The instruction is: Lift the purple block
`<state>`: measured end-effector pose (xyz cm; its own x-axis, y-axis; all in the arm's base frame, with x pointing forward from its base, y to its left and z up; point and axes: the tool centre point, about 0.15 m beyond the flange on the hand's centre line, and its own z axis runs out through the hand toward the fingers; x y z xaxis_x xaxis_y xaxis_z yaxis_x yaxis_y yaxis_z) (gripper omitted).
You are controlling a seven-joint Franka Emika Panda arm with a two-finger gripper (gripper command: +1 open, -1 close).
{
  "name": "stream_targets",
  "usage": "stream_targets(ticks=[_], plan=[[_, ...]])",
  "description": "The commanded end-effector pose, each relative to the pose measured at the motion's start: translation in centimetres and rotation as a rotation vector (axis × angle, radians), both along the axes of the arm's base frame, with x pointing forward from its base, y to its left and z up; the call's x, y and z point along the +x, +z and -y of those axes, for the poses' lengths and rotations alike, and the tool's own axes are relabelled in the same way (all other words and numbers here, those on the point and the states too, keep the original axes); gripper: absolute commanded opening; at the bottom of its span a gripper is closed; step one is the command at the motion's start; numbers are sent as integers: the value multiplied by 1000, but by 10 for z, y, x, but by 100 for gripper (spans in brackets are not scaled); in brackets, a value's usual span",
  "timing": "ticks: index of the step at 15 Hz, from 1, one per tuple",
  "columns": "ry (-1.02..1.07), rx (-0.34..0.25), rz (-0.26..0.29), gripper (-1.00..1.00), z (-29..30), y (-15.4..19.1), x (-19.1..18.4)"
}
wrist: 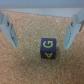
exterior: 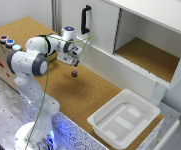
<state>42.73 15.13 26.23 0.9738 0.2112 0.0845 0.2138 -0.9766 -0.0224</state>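
Note:
The purple block [wrist: 49, 48] is a small dark cube with yellow letters on its faces. It lies on the cork surface [wrist: 30, 65]. In the wrist view my gripper [wrist: 40, 45] is open, with its pale fingers [wrist: 10, 31] wide apart on either side of the block and not touching it. In the exterior view the gripper [exterior: 74, 67] hangs well above the cork counter, pointing down. A tiny dark spot that looks like the purple block [exterior: 74, 74] sits right below it.
A white tray [exterior: 124, 119] sits on the counter at the exterior view's right. Behind the arm is a white cabinet with a black handle [exterior: 85, 20] and an open cork-floored compartment [exterior: 147, 57]. Round buttons [exterior: 9, 42] sit at the counter's left end.

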Motion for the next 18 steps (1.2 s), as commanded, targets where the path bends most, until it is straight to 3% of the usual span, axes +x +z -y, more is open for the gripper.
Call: stream_targets(ticks=[1,9,10,18], plan=[[-6,61,-38,100,9,-37,22],[-44,64,-52,100,-4,-54,35],[-48,64,-52,-100,-4,-55,36],[-47,42,-80,-100,-3,-59,32]])
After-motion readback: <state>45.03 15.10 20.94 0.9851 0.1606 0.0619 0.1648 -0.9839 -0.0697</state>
